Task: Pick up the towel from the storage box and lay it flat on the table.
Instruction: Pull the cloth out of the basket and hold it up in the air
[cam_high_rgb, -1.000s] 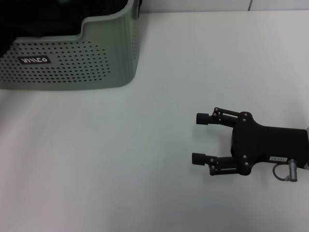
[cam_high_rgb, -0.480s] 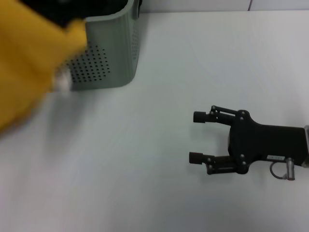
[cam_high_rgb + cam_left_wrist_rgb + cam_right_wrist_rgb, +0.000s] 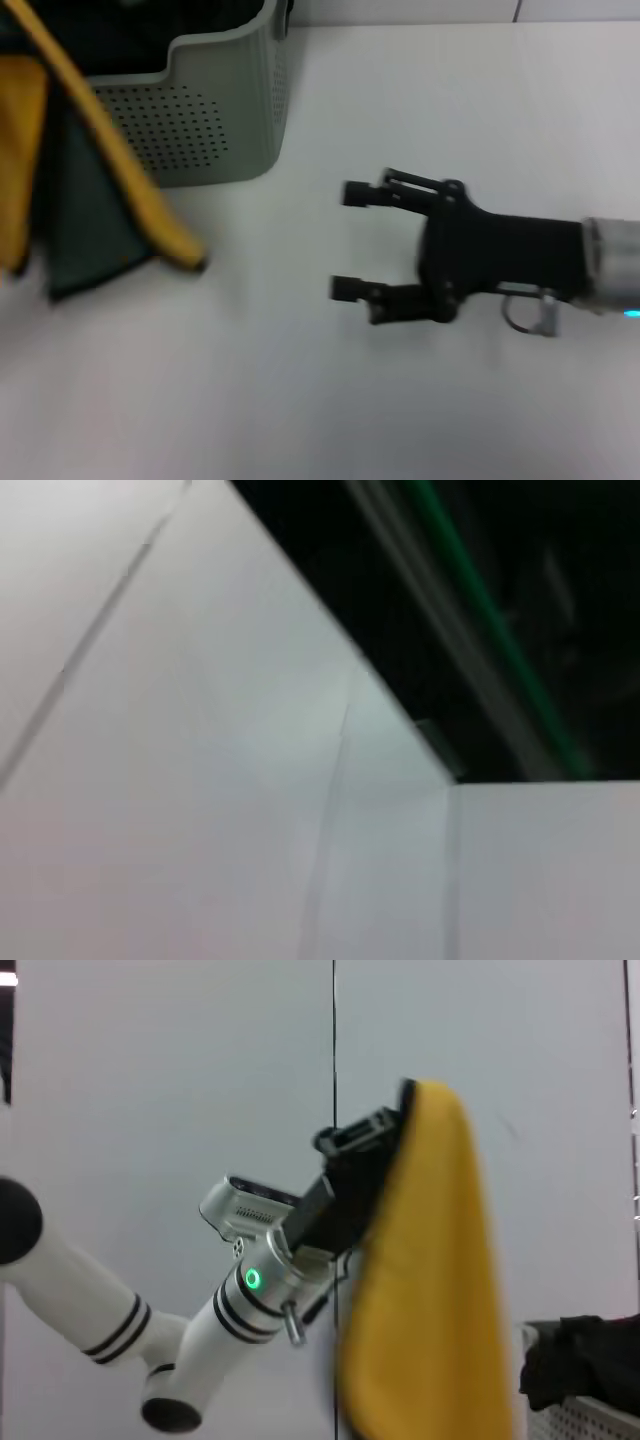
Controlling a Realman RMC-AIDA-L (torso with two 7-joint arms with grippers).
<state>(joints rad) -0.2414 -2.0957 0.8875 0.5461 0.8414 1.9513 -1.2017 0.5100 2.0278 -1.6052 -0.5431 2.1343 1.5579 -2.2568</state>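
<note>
The towel (image 3: pixel 85 228) hangs at the far left in the head view, yellow side and dark green side both showing, its lower edge close above the table (image 3: pixel 290 400). It hangs in front of the storage box (image 3: pixel 220 110). In the right wrist view my left gripper (image 3: pixel 375 1135) is shut on the towel's (image 3: pixel 435 1290) top edge and holds it up in the air. The left gripper itself is out of the head view. My right gripper (image 3: pixel 350 241) is open and empty over the table, to the right of the towel and apart from it.
Black fabric (image 3: pixel 120 40) lies inside the storage box and also shows in the right wrist view (image 3: pixel 575 1360). The box stands at the table's back left. The left wrist view shows only blurred white surface and a dark area.
The towel has come up out of the box and now hangs at the left, unfolding to show its green side. My right gripper has moved left toward it, still open.
</note>
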